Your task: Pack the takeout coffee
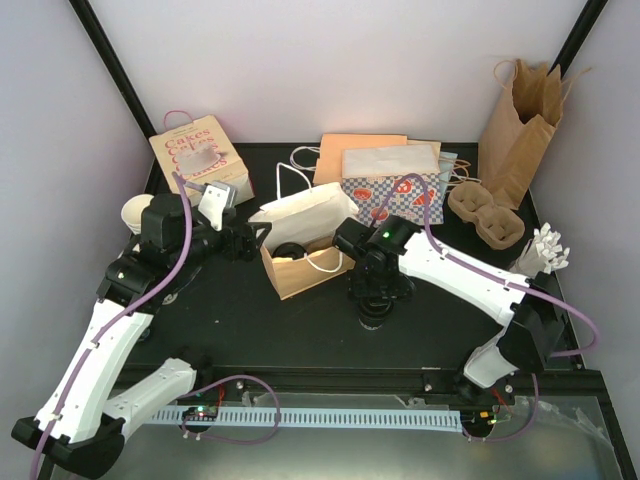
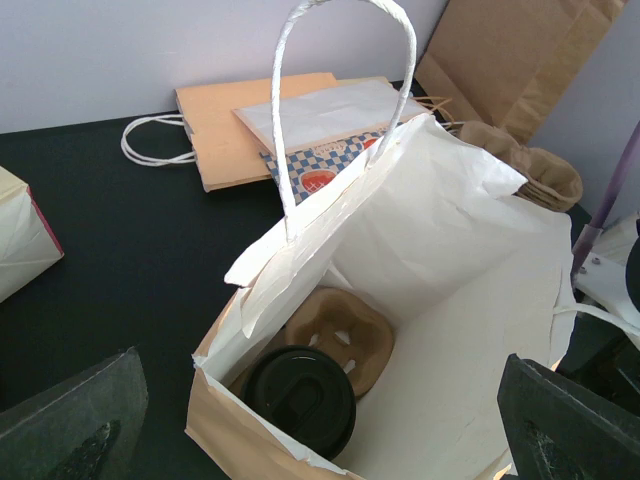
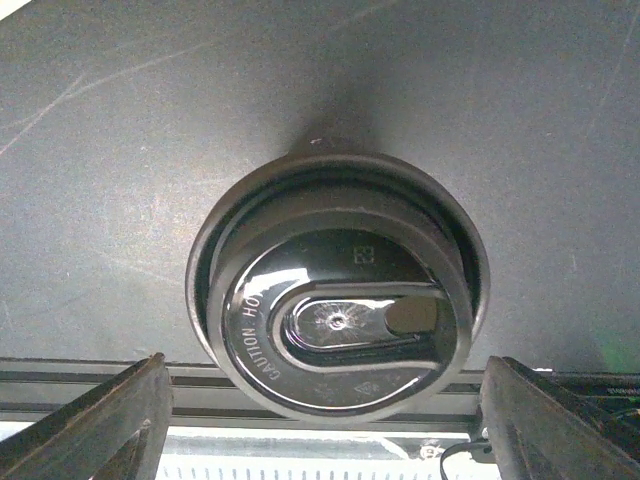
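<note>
Takeout coffee (image 1: 373, 316), black lid up. Top view: stands on the black table (image 1: 300, 340) right of centre, directly under the right gripper (image 1: 374, 298). Brown paper bag (image 1: 300, 275), white inside, stands open at centre with a second lidded cup (image 1: 291, 250) in it. Left gripper (image 1: 258, 238) is just beside the bag's left edge.
Left wrist view: jaws wide, bag mouth between them. The second cup sits in a cardboard carrier (image 2: 345, 335) at the bag's bottom.
Right wrist view: jaws wide either side of the lid, not touching it. Cup body hidden.

Two black-lidded cups (image 2: 300, 400) (image 3: 340, 320), two pulp cup carriers (image 2: 340, 335) (image 1: 487, 215), one open white-lined bag (image 2: 450, 260)
</note>
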Available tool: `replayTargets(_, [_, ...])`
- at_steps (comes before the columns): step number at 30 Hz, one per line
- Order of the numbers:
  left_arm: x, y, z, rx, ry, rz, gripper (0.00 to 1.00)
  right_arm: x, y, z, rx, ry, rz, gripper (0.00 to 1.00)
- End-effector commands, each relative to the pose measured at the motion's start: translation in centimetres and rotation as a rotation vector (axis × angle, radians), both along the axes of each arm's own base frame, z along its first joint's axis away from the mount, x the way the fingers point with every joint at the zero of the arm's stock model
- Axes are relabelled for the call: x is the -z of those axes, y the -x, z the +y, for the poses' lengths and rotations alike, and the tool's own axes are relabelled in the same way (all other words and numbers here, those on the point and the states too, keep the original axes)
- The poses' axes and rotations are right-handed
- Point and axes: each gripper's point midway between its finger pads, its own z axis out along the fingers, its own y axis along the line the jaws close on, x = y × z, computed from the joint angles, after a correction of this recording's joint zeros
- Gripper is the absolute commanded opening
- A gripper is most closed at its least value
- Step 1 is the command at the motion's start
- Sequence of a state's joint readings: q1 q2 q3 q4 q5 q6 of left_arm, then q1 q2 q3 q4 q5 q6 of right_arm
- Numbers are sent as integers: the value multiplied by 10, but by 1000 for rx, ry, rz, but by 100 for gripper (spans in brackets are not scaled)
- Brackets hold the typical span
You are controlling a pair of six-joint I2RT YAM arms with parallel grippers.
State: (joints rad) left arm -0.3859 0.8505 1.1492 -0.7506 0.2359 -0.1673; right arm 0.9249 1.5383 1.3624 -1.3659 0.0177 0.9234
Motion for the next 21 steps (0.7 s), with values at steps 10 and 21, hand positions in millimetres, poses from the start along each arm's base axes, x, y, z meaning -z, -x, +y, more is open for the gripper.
replayTargets(10, [-2,0,3,-2,-4,-27,99,14,-8,-8,39,34,-1,85])
replayTargets(21, [-2,-2,2,1,-5,-29,99,21,-9,-6,39,36,5,85])
